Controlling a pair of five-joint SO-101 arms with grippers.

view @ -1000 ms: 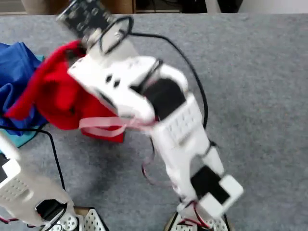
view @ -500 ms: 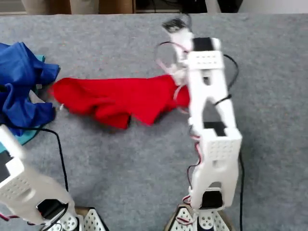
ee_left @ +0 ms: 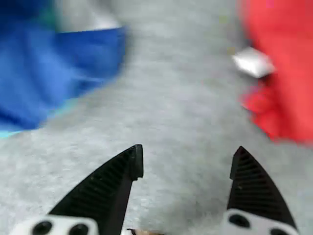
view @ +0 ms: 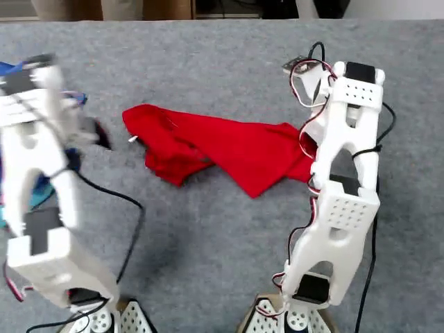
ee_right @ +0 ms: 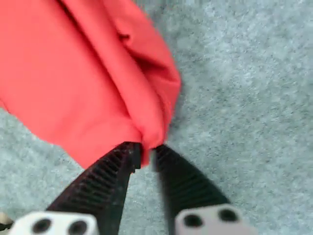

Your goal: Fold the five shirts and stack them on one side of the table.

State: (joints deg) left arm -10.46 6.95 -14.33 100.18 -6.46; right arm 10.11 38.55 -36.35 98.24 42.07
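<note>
In the high view, a grey, felt-like tabletop [view: 208, 263] spreads from edge to edge, its nap fuzzy and even. Beyond its far edge runs a narrow strip of room with brown wooden furniture [view: 111, 8] and some dark shapes [view: 277, 7], cut off too short to identify. A crumpled red fabric shirt [view: 229, 146] lies stretched across the middle of the tabletop, one end bunched toward the left side and the other reaching the white plastic right arm [view: 340, 208]. The white plastic left arm [view: 35, 159] stands over the left side of the tabletop, apart from the red fabric shirt.

In the left wrist view, the left end effector [ee_left: 188, 156] is spread wide with nothing between its black ribbed fingers [ee_left: 122, 174], and it hangs over bare grey tabletop. A loose blue fabric shirt [ee_left: 49, 73] lies to one side of that gap. The red fabric shirt, with a small white tag [ee_left: 252, 62], lies to the other.

In the right wrist view, the right end effector [ee_right: 146, 149] is almost closed, its black fingers [ee_right: 115, 174] pinching a folded edge of the red fabric shirt. The cloth spreads away from the tips over the grey tabletop.
</note>
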